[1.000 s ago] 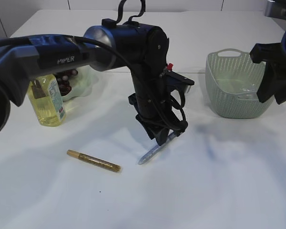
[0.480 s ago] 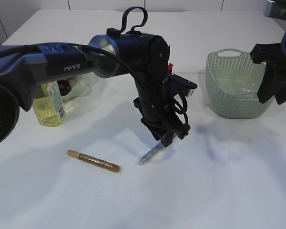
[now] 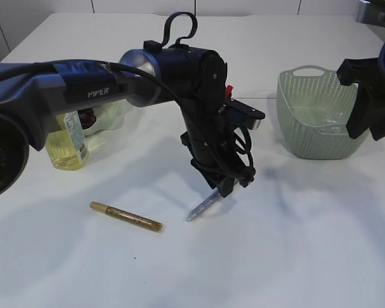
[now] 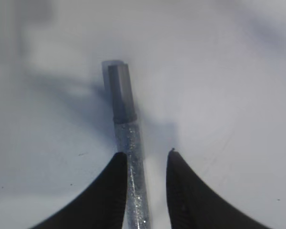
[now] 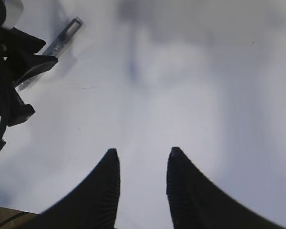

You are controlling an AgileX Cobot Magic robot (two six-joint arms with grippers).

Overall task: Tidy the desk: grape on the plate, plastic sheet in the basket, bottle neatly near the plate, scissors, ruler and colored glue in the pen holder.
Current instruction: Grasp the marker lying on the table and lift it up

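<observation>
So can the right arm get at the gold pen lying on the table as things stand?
Probably not easily: the gold pen lies on the far left side, and the left arm's claw stands in between over the silver glitter pen.

A plain white surface fills nearly the whole frame, smooth and matte. Along the top edge runs a pale wall, split by thin dark vertical seams.

Two glue pens, one basket
</observation>
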